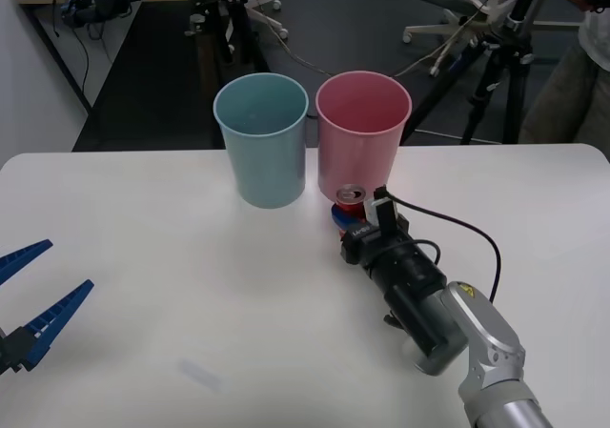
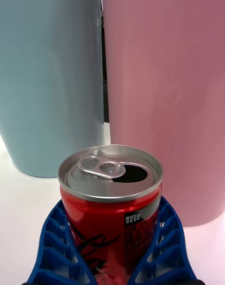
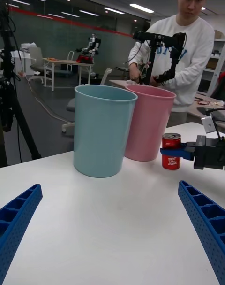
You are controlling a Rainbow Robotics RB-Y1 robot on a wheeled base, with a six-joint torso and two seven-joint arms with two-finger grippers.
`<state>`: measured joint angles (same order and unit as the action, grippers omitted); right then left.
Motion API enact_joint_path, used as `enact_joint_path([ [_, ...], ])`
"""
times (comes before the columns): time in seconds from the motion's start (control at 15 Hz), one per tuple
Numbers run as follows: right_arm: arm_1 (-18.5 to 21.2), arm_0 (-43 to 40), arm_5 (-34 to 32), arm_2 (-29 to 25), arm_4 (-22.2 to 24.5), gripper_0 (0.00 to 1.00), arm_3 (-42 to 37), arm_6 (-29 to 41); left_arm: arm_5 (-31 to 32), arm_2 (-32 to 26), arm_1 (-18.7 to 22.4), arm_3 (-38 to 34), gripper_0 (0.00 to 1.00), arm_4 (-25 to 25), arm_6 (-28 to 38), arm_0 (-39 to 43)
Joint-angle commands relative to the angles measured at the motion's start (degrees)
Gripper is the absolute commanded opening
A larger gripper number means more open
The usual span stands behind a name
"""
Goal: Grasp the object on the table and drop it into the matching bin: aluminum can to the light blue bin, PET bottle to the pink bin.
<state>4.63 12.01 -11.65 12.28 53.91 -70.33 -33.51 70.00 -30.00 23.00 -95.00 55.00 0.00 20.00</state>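
While the aluminum can [image 1: 351, 196] stood upright on the table [image 1: 172, 256], just in front of the pink bin's foot toward the far edge, the right hand [image 1: 349, 210] was clamped around it — blue ribbed fingers [image 2: 51, 247] pressed against both sides of the red body, as the right wrist view showed. Its silver top faced up, the pull-tab lying flat beside the open mouth. From the left wrist view the can [image 3: 171, 151] sat level on the white surface, with the right hand's blue fingers wrapping its middle.

Directly behind the can rose the pink bin [image 1: 363, 132], upright with its round rim open; whether the can touched its wall could not be told. The light blue bin [image 1: 262, 140] stood just beside the pink one, on the robot's left of it, the two nearly touching near their rims, both set close to the table's far edge.

The right arm reached in from the near right corner across the table, a black cable looping beside it. The left hand [image 1: 27, 299] hovered by the near left edge — fingers spread wide, holding nothing, well apart from the can and bins.
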Motion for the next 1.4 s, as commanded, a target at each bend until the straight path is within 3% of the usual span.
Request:
enact_joint_path([
  [0.07,1.44,-3.66,-0.04,1.08,-0.12,0.0,-5.96,0.11,0.0,0.0,0.0,0.0,1.0,0.0,0.0,0.0],
  [0.67,8.29,-13.6,0.23,5.83,-3.11,0.0,-25.21,2.39,0.0,0.0,0.0,0.0,1.0,0.0,0.0,0.0],
  [1.0,13.48,-18.43,1.9,8.29,-3.99,0.0,-40.24,4.15,0.0,0.0,0.0,0.0,1.0,0.0,0.0,0.0],
  [1.4,13.57,-14.3,1.9,8.38,-4.52,0.0,-45.43,6.17,0.0,0.0,0.0,0.0,1.0,0.0,0.0,0.0],
])
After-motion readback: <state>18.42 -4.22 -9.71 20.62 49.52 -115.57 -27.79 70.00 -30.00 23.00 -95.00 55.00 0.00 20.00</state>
